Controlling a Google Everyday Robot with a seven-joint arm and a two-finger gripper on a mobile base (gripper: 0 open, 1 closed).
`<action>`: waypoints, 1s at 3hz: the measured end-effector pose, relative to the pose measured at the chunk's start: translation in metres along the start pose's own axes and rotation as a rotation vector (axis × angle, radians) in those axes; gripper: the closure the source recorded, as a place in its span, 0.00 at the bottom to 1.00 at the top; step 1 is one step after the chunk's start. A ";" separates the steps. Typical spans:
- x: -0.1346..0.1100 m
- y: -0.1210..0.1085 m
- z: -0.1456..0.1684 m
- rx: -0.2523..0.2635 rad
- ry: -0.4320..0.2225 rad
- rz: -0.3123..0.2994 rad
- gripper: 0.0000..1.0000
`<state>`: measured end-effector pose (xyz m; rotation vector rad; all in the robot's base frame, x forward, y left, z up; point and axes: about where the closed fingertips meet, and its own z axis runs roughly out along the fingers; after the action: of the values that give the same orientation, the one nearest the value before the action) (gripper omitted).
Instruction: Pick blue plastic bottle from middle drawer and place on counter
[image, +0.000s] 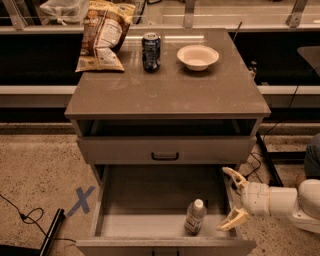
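The blue plastic bottle (194, 217), small and clear with a white cap, stands upright in the open middle drawer (125, 200), near its front right. My gripper (234, 198) comes in from the right at the drawer's right wall. It is open and empty, just right of the bottle and apart from it. The counter (170, 92) is the grey-brown top of the cabinet above.
On the counter's back stand a chip bag (104, 35), a dark soda can (151, 51) and a white bowl (197, 57). A shallower drawer front with a black handle (165, 156) sits above the open drawer. Blue tape X (81, 201) and cables lie on the floor.
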<state>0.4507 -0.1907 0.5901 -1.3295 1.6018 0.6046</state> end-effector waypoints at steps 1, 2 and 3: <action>0.019 0.003 0.027 -0.043 0.005 0.042 0.00; 0.041 0.013 0.068 -0.088 -0.029 0.093 0.00; 0.054 0.024 0.097 -0.107 -0.060 0.129 0.00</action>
<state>0.4630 -0.1287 0.4954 -1.2804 1.6339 0.8112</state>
